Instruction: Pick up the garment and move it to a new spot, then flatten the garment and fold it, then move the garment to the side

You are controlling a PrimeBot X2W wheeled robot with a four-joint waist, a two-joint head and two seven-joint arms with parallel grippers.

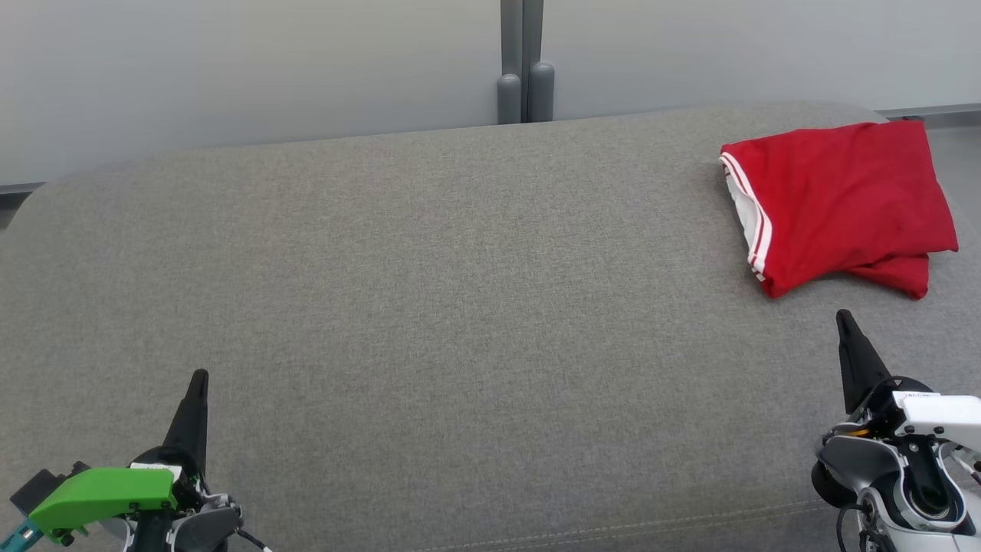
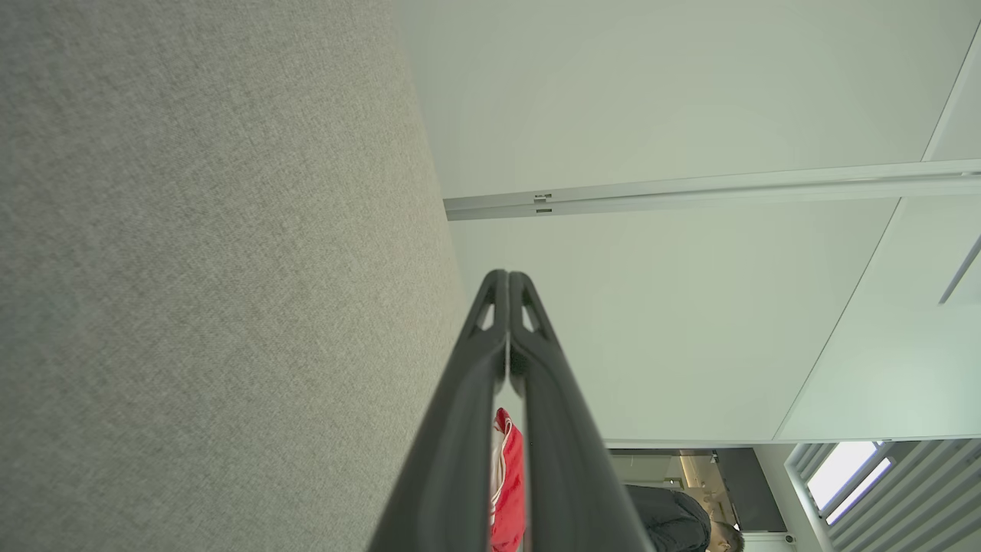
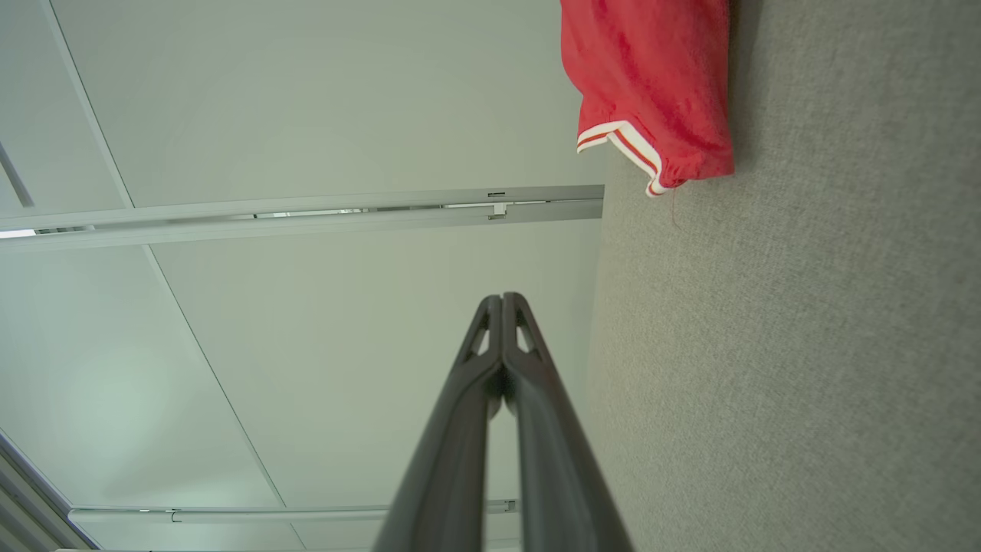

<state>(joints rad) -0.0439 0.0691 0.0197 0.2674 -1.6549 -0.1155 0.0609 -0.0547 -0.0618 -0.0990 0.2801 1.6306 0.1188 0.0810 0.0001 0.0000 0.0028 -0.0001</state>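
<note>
A red garment with white stripes along its hem lies folded at the far right of the grey fabric surface. A corner of the garment hangs at the top of the right wrist view, and a sliver of the garment shows between the left fingers. My right gripper is shut and empty, a short way in front of the garment and apart from it. My left gripper is shut and empty at the lower left, far from the cloth. In the wrist views, the left gripper and the right gripper have their tips pressed together.
A pale wall with a grey post stands behind the surface. A person in dark clothing appears in the distance in the left wrist view. The surface's front seam runs near my arms.
</note>
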